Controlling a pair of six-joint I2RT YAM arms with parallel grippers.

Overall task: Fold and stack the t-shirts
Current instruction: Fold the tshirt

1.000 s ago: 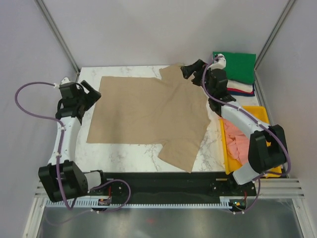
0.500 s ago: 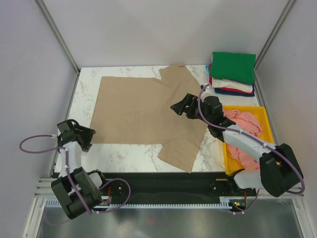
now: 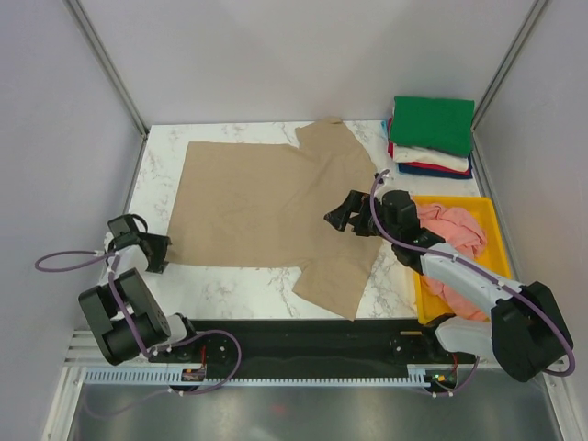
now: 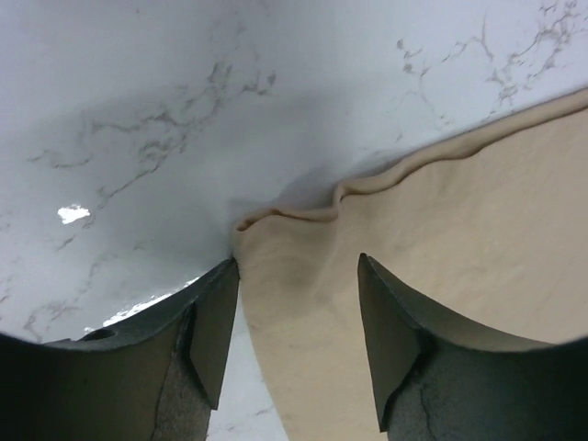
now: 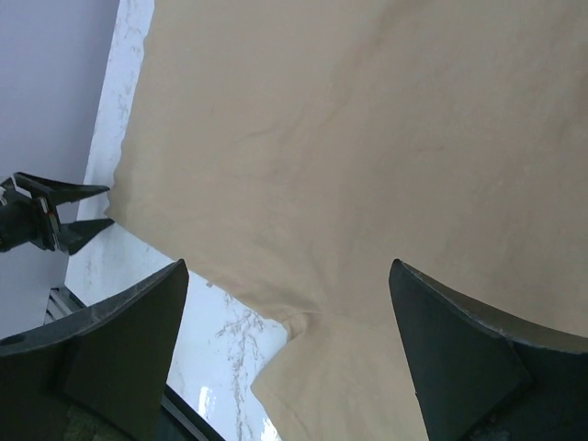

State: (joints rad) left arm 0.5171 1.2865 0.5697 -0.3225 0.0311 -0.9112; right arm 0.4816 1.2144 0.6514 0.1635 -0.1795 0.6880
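Left wrist: tan t-shirt (image 4: 478, 239) corner only

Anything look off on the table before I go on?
Only small things: the tan t-shirt has a rippled hem corner beside the left gripper, and the pink t-shirt lies crumpled in the yellow tray.

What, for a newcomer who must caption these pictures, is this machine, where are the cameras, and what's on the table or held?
A left arm and a right arm of a robot stand at the table's near edge. The wide picture comes from a camera overhead. The other two come from a camera on each wrist, looking past the gripper's fingers. A tan shirt lies spread flat. At the far right is a stack of folded shirts, green on top, and a yellow tray holds a crumpled pink shirt. The left gripper is open around the tan shirt's near left corner. The right gripper is open above its right side. Nothing is held.
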